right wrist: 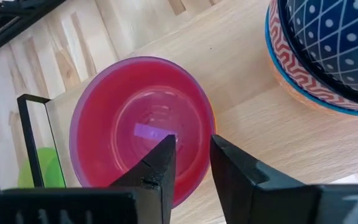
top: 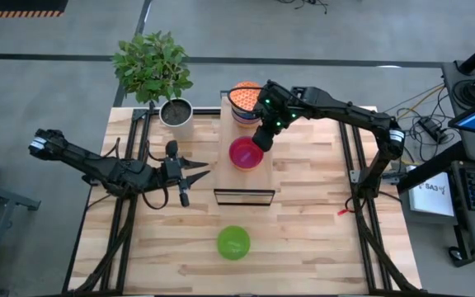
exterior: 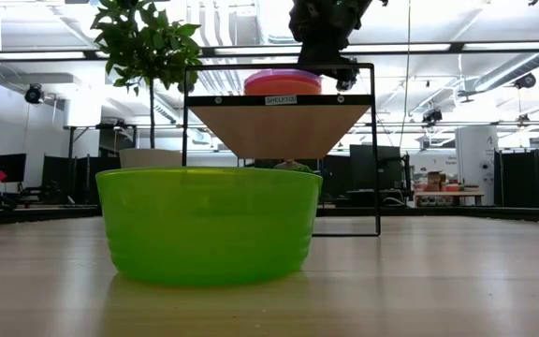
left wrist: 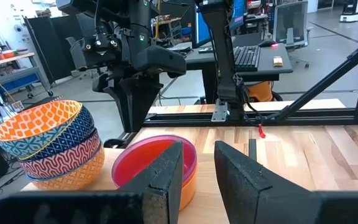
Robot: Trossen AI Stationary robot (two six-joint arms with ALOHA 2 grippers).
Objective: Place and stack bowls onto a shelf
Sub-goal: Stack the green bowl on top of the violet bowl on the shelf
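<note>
Right gripper (right wrist: 188, 163) narrowly open over pink bowl (right wrist: 142, 121), empty; left gripper (top: 195, 175) narrowly open, idle.

Two matte-black jointed arms; right pincer (top: 261, 142) wrist glowing green LEDs, left pincer (top: 195, 171) with tapered black fingers.

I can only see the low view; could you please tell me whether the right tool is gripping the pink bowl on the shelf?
Observer: No. The right tool is open and empty, hovering just over the pink bowl.
Operator: Thank you. Is that bowl sitting alone?
Observer: No, it is nested in an orange bowl.
Operator: Is anything else on the shelf?
Observer: Yes, a stack of patterned bowls stands at the far end of the shelf.
Operator: And the left arm?
Observer: The left tool is open and empty, beside the shelf's near end.
</note>
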